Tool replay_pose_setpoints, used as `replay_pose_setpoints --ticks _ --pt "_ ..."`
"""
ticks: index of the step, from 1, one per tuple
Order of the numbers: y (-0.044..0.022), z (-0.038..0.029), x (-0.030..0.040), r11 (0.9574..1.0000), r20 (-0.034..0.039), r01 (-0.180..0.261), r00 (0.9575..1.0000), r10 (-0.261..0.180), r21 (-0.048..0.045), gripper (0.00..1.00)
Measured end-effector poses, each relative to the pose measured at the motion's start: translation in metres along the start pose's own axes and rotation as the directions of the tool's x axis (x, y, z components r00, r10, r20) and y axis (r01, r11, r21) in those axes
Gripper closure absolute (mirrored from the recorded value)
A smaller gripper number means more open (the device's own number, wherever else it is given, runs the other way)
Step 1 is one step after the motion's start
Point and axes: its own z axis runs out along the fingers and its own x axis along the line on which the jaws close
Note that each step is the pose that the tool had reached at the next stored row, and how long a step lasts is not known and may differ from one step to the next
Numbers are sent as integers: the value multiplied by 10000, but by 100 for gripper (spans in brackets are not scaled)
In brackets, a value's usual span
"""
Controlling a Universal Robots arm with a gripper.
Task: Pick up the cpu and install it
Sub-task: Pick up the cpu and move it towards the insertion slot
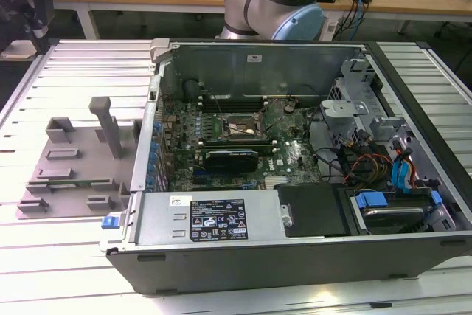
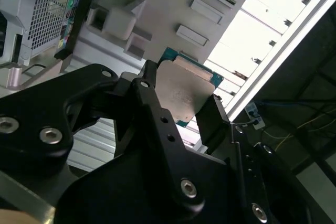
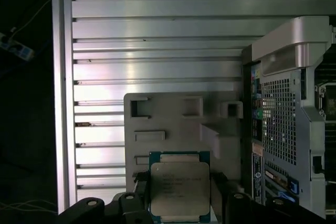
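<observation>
**State of the gripper.** The gripper (image 2: 181, 98) is clamped on the cpu (image 2: 185, 87). Its two black fingers (image 2: 157, 119) press against opposite edges of the chip, and the silvery metal top of the chip faces the camera in both wrist views.

**Position of the cpu.** In the first wrist view the cpu (image 3: 180, 184) is held by the gripper (image 3: 180, 195) above the near edge of the grey tray (image 3: 173, 124), clear of the tray's raised blocks. The green border of the chip shows around the metal top.

**Surroundings, referred to the tray.** In the exterior view the tray (image 1: 74, 175) lies on the slatted metal table (image 1: 74, 57). The open computer case (image 1: 295, 256) stands just beside the tray, on the exterior view's right. Inside the case, well apart from the tray, the black socket (image 1: 237, 127) sits on the green board.
</observation>
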Motion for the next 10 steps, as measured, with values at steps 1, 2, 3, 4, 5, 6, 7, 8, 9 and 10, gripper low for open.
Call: replay_pose_setpoints --ticks 1,2,3,4,5,6,7,8,9,10 --pt "0 0 -15 10000 0 0 10000 0 0 45" --pt "1 1 -46 10000 -1 0 10000 0 0 45" --pt "2 2 -69 10000 1 0 10000 0 -1 45" --pt "2 2 -82 10000 0 0 10000 0 0 45" --pt "2 3 -95 10000 0 0 10000 0 0 45" --pt "3 4 -133 10000 0 0 10000 0 -1 45" --pt "4 4 -151 10000 0 0 10000 0 0 45" --pt "4 4 -170 10000 0 0 10000 0 0 45" --pt "5 5 -216 10000 -1 0 10000 0 1 45" --pt "6 6 -246 10000 0 1 10000 -1 0 45"
